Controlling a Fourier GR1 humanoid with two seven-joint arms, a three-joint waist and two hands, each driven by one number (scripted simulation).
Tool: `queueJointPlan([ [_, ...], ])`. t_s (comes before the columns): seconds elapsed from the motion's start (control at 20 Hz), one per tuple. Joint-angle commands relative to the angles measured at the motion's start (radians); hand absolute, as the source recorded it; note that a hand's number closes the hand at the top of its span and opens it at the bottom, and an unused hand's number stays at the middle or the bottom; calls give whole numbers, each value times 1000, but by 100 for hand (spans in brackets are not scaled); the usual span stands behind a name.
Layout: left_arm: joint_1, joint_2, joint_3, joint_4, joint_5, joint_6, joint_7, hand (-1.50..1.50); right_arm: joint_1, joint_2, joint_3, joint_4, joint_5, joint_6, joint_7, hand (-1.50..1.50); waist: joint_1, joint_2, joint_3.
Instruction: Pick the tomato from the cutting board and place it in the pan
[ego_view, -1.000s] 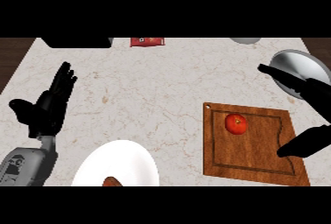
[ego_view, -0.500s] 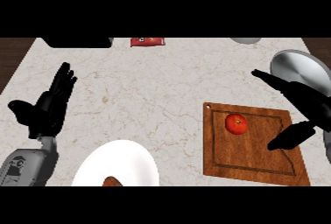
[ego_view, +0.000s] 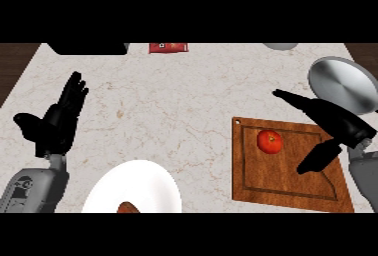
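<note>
1. Black fingers (ego_view: 297, 100) of our right hand (ego_view: 341, 124) are straight and spread wide, with the thumb (ego_view: 316, 159) set well apart from them. They have hold of nothing.
2. At the mouth of that gap, near the hand but not touching it, the tomato (ego_view: 270, 141) lies on the far part of the cutting board (ego_view: 288, 187), stem end up as far as we can tell.
3. We judge the tomato light, smooth-skinned and soft enough to bruise. Its round shape means it may roll if nudged from one side. We would take it across its widest part, fingers on one side and thumb on the other, closing only until the skin is met.
4. The wooden board sits towards the right edge of the bench (ego_view: 184, 110), slightly askew. The grey pan (ego_view: 341, 82) lies just beyond the board's far right corner, close to the bench's right edge, so we expect a short carry.
5. Our left hand (ego_view: 55, 122) rests open, fingers up, near the bench's left edge. A white plate (ego_view: 144, 182) sits at the near edge, well apart from the board.
</note>
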Motion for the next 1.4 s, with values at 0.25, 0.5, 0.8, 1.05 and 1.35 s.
queueJointPlan([
  [0.25,26,-9,21,-64,-17,-28,36,0,-79,69,57,111,179,17,0,-150,8,0,0],
  [0.5,16,15,74,-2,11,-83,2,0,-67,50,78,145,264,35,-9,-150,5,1,0],
  [0.8,38,-35,44,-107,-30,-48,62,0,-143,151,83,251,346,29,15,-150,8,1,0],
  [1.05,4,-47,76,-7,-42,-75,20,0,-108,109,21,240,365,73,-77,-150,2,1,0],
  [1.35,-5,-37,99,-30,-42,-104,40,0,-78,190,67,218,465,72,-2,-150,0,0,0],
])
